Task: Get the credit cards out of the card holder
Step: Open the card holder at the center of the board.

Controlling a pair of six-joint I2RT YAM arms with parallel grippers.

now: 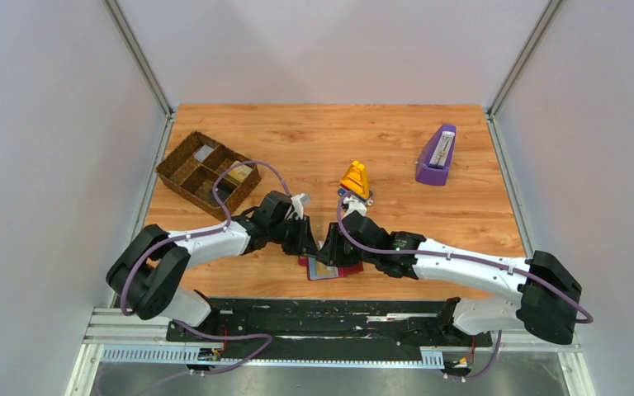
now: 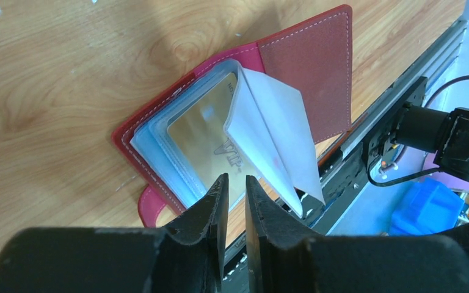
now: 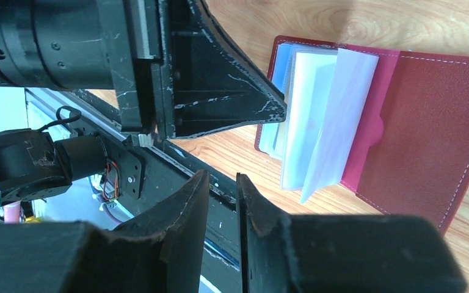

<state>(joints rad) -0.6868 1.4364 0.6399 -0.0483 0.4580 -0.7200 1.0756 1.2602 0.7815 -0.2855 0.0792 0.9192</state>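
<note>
A wooden table carries 2 robot arms reaching inward from its near edge, their grippers almost meeting over the card holder. A brown wicker basket sits at the far left and a purple wedge-shaped stand at the far right, with a small yellow cone-like object between them. The dark red card holder lies open and flat by the table's near edge, its clear sleeves fanned upward. The left gripper hangs at the sleeves' edge, fingers drawn nearly together with nothing seen clamped. The right gripper is likewise pinched nearly closed and empty. A gold card sits inside 1 sleeve.
</note>
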